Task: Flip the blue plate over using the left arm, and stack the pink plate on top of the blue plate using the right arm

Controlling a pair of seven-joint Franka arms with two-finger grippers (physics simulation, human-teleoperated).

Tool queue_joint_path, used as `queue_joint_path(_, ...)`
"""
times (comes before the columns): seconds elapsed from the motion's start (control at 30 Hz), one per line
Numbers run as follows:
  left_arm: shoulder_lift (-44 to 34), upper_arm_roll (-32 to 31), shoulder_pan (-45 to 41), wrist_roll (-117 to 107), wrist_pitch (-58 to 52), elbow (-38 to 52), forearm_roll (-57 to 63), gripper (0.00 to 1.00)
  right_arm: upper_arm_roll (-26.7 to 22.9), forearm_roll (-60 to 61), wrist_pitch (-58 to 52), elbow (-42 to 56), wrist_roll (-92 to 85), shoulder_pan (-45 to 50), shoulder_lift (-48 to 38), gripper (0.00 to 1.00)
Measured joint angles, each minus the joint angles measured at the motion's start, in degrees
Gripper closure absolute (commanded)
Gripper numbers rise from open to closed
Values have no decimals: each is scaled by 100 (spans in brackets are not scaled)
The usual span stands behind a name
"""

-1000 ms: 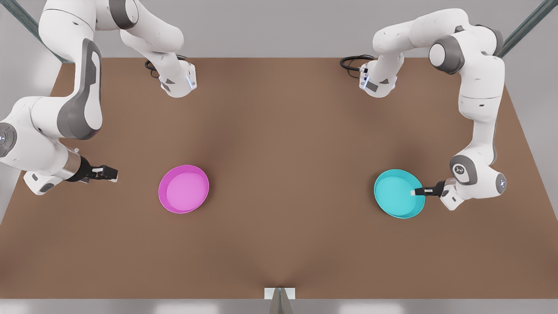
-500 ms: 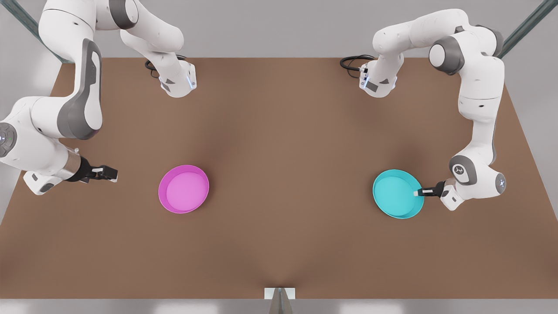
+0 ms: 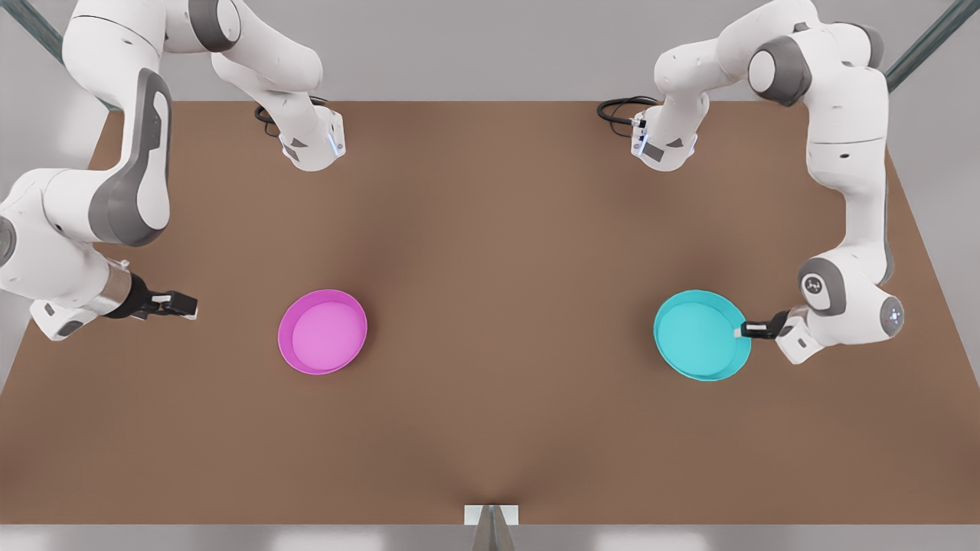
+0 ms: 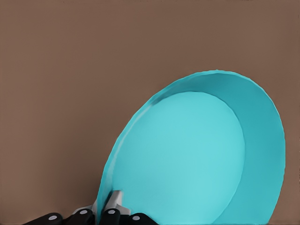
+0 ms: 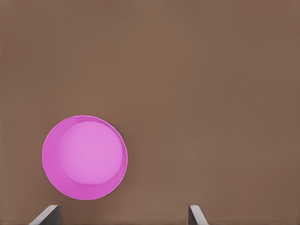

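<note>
Left wrist view shows my left pincer (image 4: pixel 105 211) clamped on the round turquoise plastic plate's (image 4: pixel 197 154) rim for flipping, while my right pincer (image 3: pixel 182 305) waits open beside the round magenta-pink plastic plate (image 3: pixel 322 331).

table: a broad brown tabletop (image 3: pixel 490 252) is seen filling most of the front view, matte and plain, with soft darker patches spread across it.
wall: a pale grey surface (image 3: pixel 490 46) is seen across the top of the frame, behind the table's far edge.
struts: dark slanted bars are seen in the upper left corner (image 3: pixel 34 27) and upper right corner (image 3: pixel 930 34).
cables: black loops (image 3: pixel 616 111) are laid at the table's far edge.
bracket: a small white and grey mount (image 3: pixel 491 516) is fixed at bottom centre.
floor: a light grey band (image 3: pixel 230 538) is seen along the bottom edge.
</note>
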Motion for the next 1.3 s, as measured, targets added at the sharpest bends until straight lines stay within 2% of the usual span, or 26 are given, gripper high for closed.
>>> queue_joint_path(0.33,-687,4,-697,-306,-216,54,1733,79,-9,0,-57,-79,-26,-38,53,0)
queue_joint_path(0.73,-931,-9,-1481,-1141,-489,88,3476,79,-9,9,-123,-87,-9,-46,70,0)
queue_joint_path(1.07,-988,-15,-2730,-2711,-1534,105,5416,79,-9,18,-286,-88,-9,-83,120,0)
queue_joint_path(1.3,-924,-73,-3300,-3365,-2172,181,5967,79,0,70,-269,-88,-6,-63,123,0)
